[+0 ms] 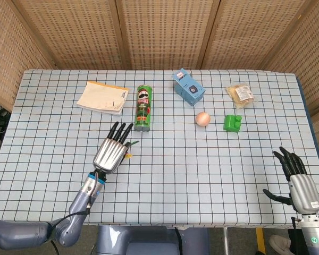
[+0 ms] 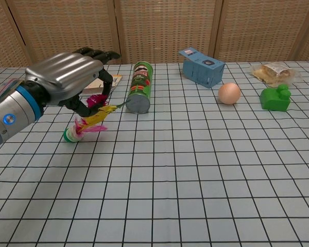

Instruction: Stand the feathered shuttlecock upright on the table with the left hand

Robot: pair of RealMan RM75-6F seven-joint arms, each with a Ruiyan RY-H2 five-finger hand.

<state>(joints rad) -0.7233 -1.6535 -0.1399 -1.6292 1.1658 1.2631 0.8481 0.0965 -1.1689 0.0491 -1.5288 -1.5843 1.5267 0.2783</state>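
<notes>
The feathered shuttlecock [image 2: 90, 120] has pink, yellow and green feathers and a green-and-white base. In the chest view it leans with its base on the table at the lower left and its feathers up to the right. My left hand [image 2: 67, 77] hovers over it and pinches the upper feathers between thumb and fingers. In the head view my left hand [image 1: 112, 149] covers nearly all of the shuttlecock [image 1: 129, 154]; only feather tips show. My right hand [image 1: 298, 180] hangs off the table's front right corner with fingers apart, holding nothing.
A green chips can [image 1: 143, 108] lies just beyond my left hand. A notebook [image 1: 102, 98] sits at the back left. A blue box [image 1: 189, 87], a tan ball [image 1: 202, 118], a green toy [image 1: 232, 123] and a snack bag [image 1: 240, 94] fill the back right.
</notes>
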